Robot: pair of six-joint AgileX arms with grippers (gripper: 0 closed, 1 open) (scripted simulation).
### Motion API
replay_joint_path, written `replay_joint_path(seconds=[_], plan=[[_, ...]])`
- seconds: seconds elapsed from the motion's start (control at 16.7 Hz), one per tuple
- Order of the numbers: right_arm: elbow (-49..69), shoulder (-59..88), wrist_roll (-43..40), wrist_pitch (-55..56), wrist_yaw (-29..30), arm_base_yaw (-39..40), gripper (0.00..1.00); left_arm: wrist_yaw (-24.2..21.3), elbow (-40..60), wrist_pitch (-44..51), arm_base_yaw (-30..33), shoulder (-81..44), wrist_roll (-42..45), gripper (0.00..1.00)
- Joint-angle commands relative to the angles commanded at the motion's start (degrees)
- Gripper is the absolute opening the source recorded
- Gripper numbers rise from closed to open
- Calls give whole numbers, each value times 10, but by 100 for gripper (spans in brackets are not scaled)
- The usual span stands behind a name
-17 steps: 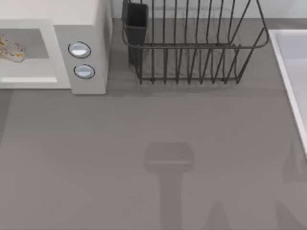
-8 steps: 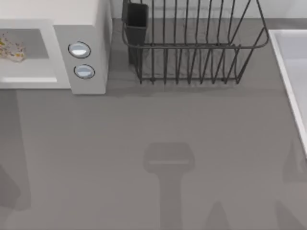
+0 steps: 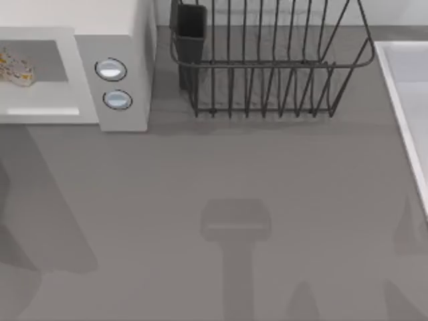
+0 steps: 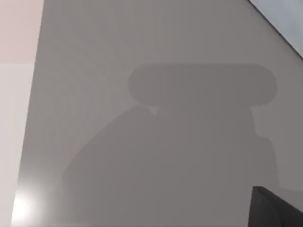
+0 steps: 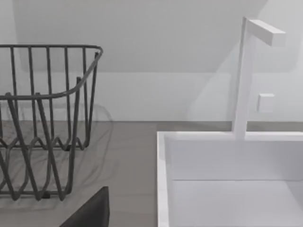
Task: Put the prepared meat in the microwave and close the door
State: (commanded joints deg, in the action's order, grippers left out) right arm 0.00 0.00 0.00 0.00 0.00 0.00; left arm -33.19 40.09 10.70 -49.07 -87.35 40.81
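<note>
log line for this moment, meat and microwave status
prepared meat: inside microwave cavity | door: not visibly shut across the opening | wire rack: right of microwave | sink: table's right edge

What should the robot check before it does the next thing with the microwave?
1. Meat inside the microwave cavity: ok, it lies on the grey floor at the top view's left edge.
2. Door shut: not ok, the cavity is open to view from above; the door's position cannot be told.
3. Table in front of the microwave free of objects: ok, just shadows there.
4. Wire rack apart from the microwave: ok, it stands to its right with a gap between.
5. Sink out of the way: ok, it sits at the table's right edge.
6. Grippers ready: cannot tell.
</note>
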Motion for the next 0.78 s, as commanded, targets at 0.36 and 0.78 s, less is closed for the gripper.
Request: replay_joint_path(seconds=[0.36,0.78], plan=[[0,0,0,0,0,0,100,68,-90,-31,115,109,-104,0],[0,0,0,0,0,0,100,112,-150,-53,187,178,-172,0]])
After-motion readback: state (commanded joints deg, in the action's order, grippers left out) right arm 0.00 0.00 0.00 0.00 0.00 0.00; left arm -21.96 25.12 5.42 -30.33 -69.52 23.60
